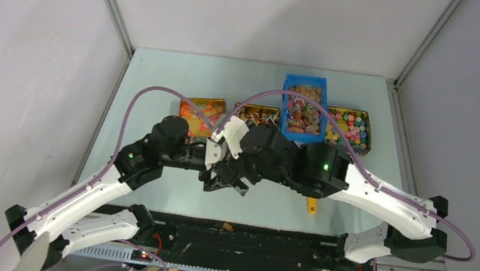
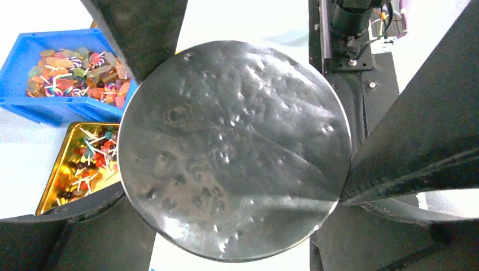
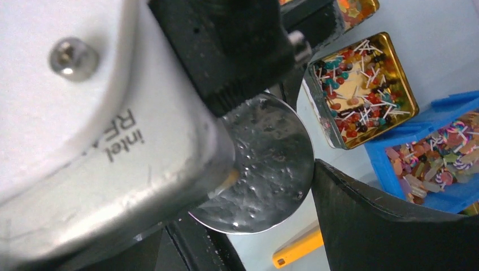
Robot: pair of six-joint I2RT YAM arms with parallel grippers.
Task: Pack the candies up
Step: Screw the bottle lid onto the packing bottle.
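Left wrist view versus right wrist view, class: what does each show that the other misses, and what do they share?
Only the left wrist view shows a black wired motor unit. Only the right wrist view shows an orange plastic handle and a white-and-silver camera housing. Both show the round silver lid, the gold metal tin of white-stick lollipops and the blue plastic bin of mixed candies.

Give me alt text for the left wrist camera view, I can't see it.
A dented round silver lid fills the middle, held between the left gripper's dark fingers. Behind, at left, a blue bin and a gold tin hold candies.
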